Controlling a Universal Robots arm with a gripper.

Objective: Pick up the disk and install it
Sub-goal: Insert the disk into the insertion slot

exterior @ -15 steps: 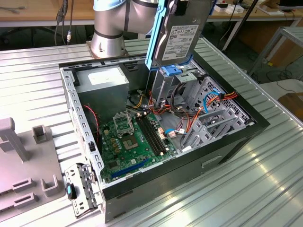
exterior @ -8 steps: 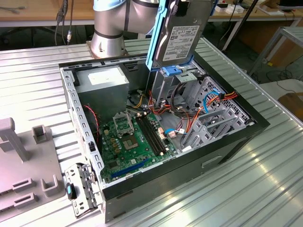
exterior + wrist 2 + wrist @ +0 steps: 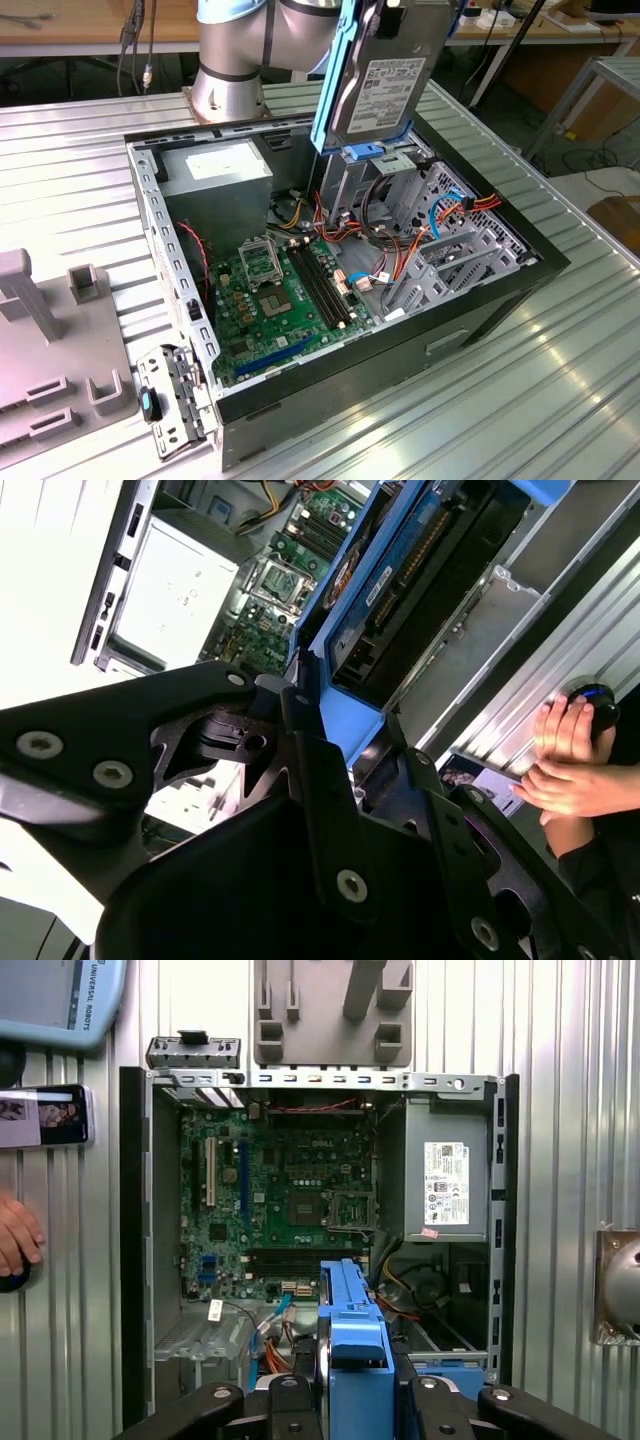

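Metal ribbing is seen across the worktop point(image 3: 560, 400), on which an open computer case point(image 3: 450, 330) is laid on its side. Within it a grey power-supply box point(image 3: 215, 170) and a green motherboard point(image 3: 280, 290) are exposed, and beside them a metal drive cage point(image 3: 365, 160) is fixed. The disk point(image 3: 385, 85) is held on edge in the air just above that cage, its label turned to the exterior view, and is not yet seated. The hand point(image 3: 355, 1400) is clenched on the disk's blue rail. Bundled cables point(image 3: 440, 215) are crowded close to the cage. A rail could be jammed at the cage mouth if the disk is lowered tilted, a cable could be pinched beneath it, or the disk could be twisted in so narrow a grip.
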